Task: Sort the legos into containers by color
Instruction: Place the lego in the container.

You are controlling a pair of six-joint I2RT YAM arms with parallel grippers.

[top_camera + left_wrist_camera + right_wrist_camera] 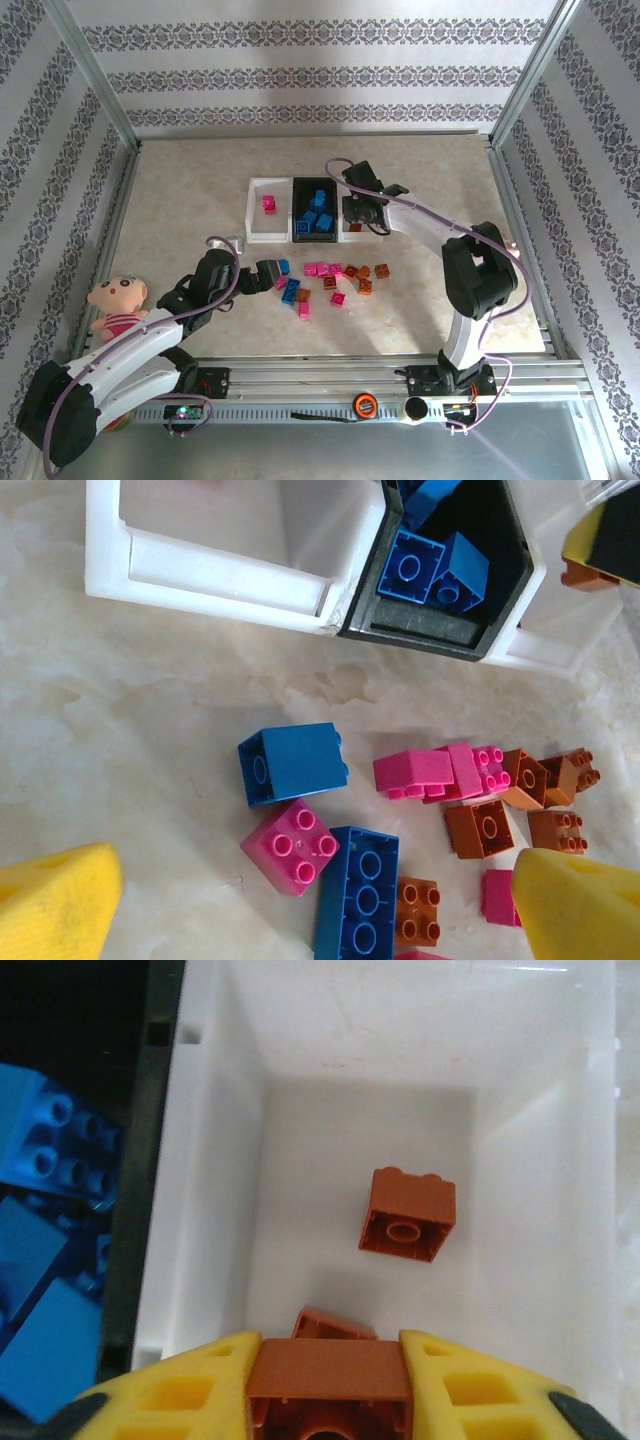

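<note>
Two orange-brown plastic bricks (pixel 407 1215) are lying in the white rectangular tray (pixel 530 1110) under your right gripper (pixel 328 1348), which is pinching a third brick (pixel 328 1385). Your left gripper (pixel 315 860) is hovering wide open.

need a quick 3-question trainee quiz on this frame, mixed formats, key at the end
1. True or false: the black tray holds blue bricks.
2. What sits between the fingers of the right gripper? A) a blue brick B) an orange-brown brick C) nothing
3. Fill in: the bricks in the left white tray are ___ in colour.
Key: 1 true; 2 B; 3 pink.
</note>
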